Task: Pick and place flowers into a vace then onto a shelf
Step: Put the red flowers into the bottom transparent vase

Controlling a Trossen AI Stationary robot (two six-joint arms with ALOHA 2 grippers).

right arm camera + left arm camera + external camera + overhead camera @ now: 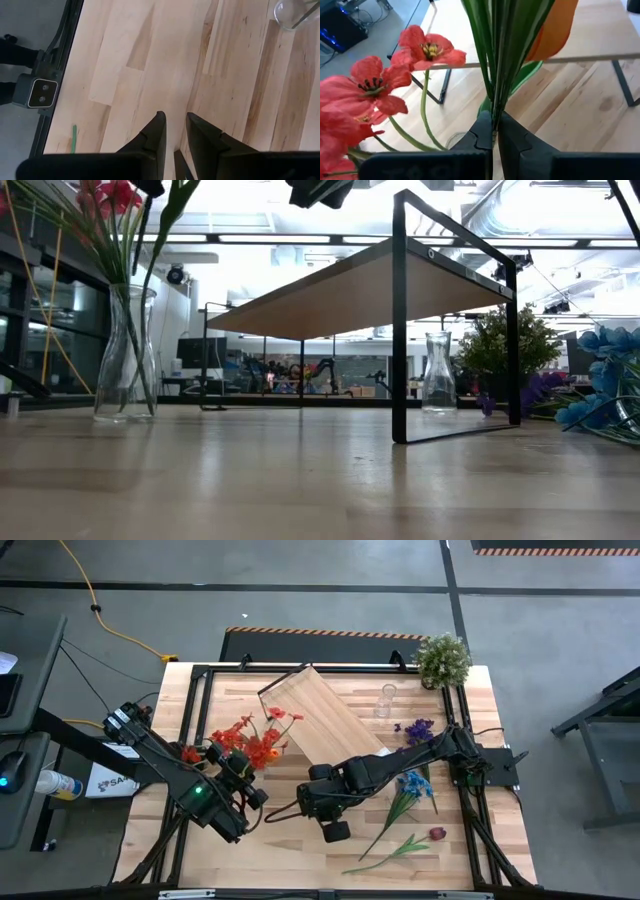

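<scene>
Little readable writing shows. The left end effector (492, 142) is clamped on a bundle of green stems of the red and orange flowers (250, 740), standing in a clear glass vase (125, 355) on the table (290, 850). The right end effector (172, 132), fingers slightly apart and empty, hovers near the light-wood shelf (325, 720). Blue, purple and dark red blooms lie close together.

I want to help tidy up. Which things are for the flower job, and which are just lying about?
For the job:
- red and orange flowers, held in the left gripper
- vase they go in
- blue flowers, purple flowers, dark red flower
- shelf

Just lying about:
- potted plant
- second empty vase
</scene>
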